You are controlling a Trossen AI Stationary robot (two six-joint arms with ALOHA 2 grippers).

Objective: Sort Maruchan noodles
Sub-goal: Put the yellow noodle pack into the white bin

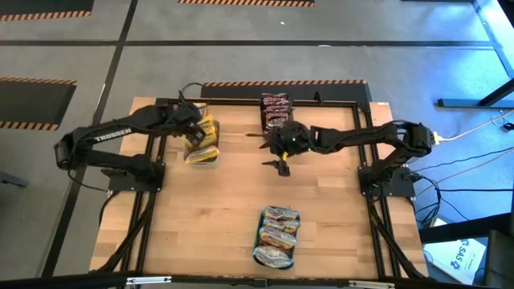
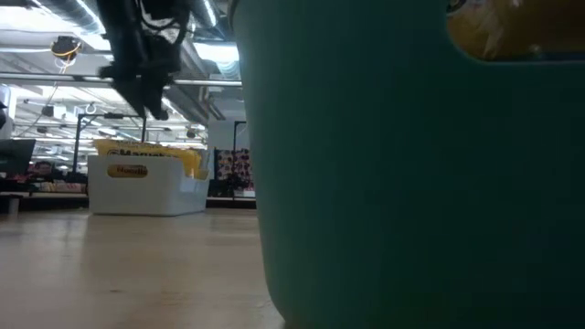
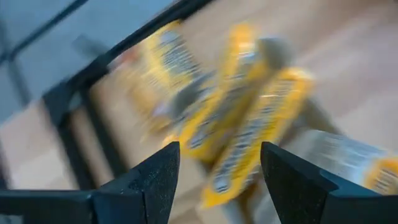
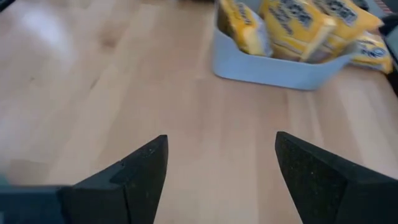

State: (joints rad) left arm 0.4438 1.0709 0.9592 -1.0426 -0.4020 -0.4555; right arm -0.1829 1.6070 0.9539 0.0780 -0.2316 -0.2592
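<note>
Setting. A light wooden table (image 1: 209,217) edged by a black frame (image 1: 241,102) stands on a grey concrete floor (image 1: 241,64). Dark lines cross the floor, and orange-and-black hazard tape (image 1: 36,82) marks several zones. Cables (image 1: 474,128) trail over the floor beside the table's right edge. In the low view, the room behind shows an open ceiling with pipes and ducts (image 2: 55,27), rows of strip lights (image 2: 46,132), and cluttered shelving, indistinct at this range.
</note>
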